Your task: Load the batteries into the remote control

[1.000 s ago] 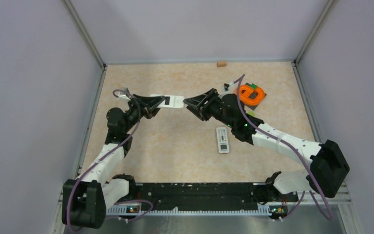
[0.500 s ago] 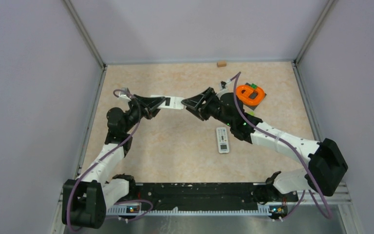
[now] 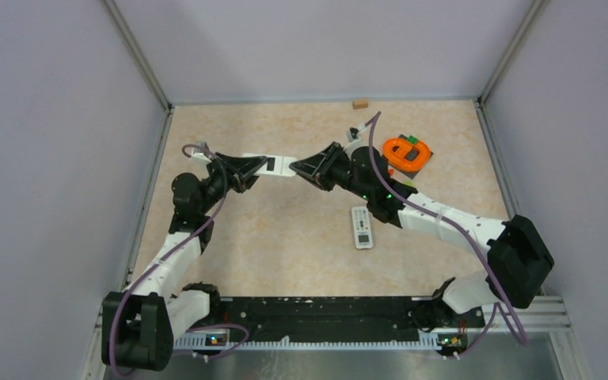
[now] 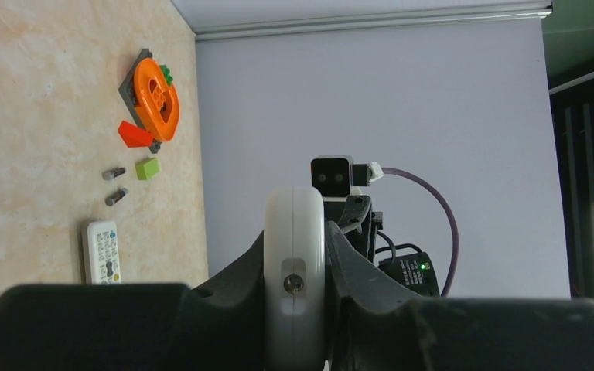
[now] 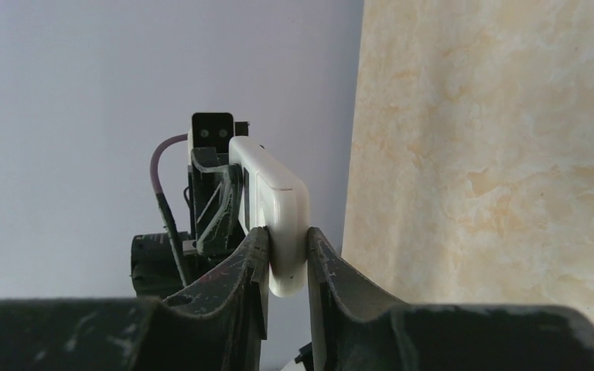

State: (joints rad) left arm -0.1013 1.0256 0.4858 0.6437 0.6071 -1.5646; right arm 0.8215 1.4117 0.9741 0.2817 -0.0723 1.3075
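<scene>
A white remote control (image 3: pixel 282 165) hangs above the table between both arms. My left gripper (image 3: pixel 261 166) is shut on its left end; in the left wrist view the remote (image 4: pixel 295 232) is pinched edge-on between the fingers. My right gripper (image 3: pixel 296 168) is shut on the opposite end, and in the right wrist view both fingers press the remote's (image 5: pixel 272 193) rounded tip. Two small dark batteries (image 4: pixel 113 174) (image 4: pixel 116 196) lie on the table beside a green block. They are hidden behind the right arm in the top view.
A second remote (image 3: pixel 362 227) lies button side up mid-table. An orange ring on a dark plate (image 3: pixel 406 152) sits at the back right, with a red block (image 4: pixel 134 134) and a green block (image 4: pixel 148 168) near it. A small tan block (image 3: pixel 359 103) rests at the back wall.
My right gripper has moved a little left onto the remote's free end and closed on it. The left arm and the remote have stayed still.
</scene>
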